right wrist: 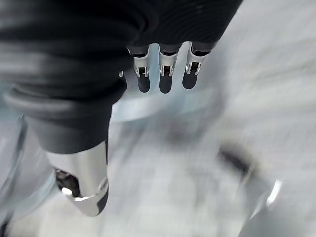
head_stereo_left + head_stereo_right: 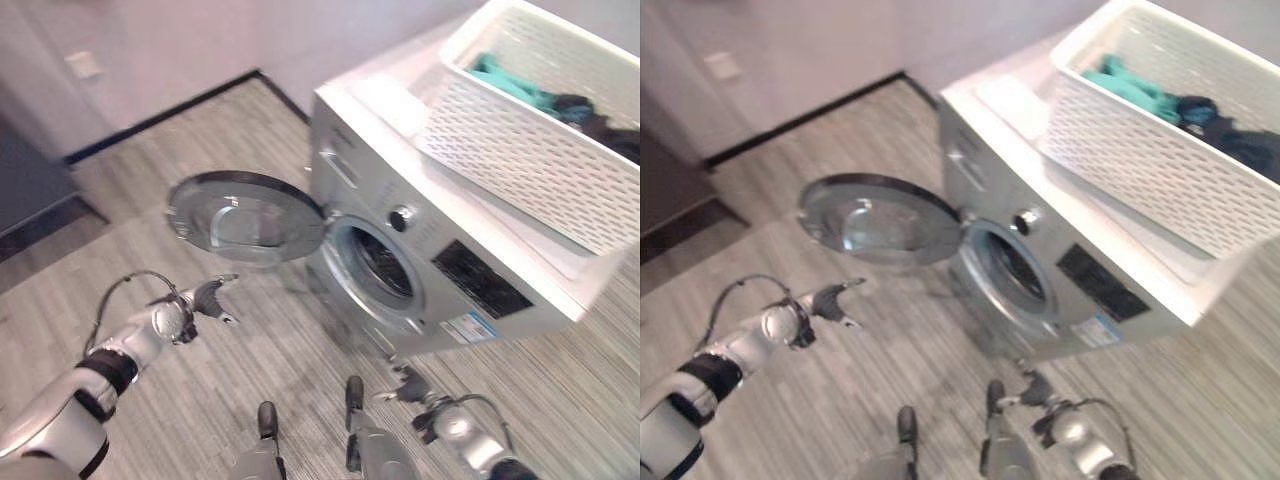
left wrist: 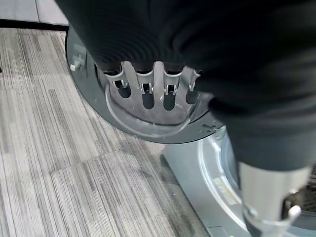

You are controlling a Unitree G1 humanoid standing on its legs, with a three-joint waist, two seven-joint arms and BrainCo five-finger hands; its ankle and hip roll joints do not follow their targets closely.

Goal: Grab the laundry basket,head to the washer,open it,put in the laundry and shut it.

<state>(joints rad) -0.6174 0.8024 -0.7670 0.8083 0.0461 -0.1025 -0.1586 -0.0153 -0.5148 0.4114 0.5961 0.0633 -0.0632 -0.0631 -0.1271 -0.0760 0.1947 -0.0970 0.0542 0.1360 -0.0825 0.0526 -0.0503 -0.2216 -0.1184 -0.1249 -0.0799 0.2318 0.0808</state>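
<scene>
With the washer door (image 2: 243, 217) standing open, both the left hand (image 2: 205, 300) and right hand (image 2: 412, 386) are hanging slack-fingered and empty, while soft, light laundry (image 2: 560, 100) is waiting at 1 o'clock in the stiff white laundry basket (image 2: 520, 150), best pinched by its folds.

Grey striped plank flooring (image 2: 250, 380) covers the room. A pale wall (image 2: 170, 50) carries a white wall socket (image 2: 84, 65), and a black skirting strip (image 2: 160, 118) runs along its base.

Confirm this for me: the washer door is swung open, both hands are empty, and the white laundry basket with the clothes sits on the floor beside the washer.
One thing is off: the laundry basket sits on top of the washer, not on the floor, as the left eye view shows. The rest holds: the door is swung open, and the left hand and right hand are empty.
</scene>
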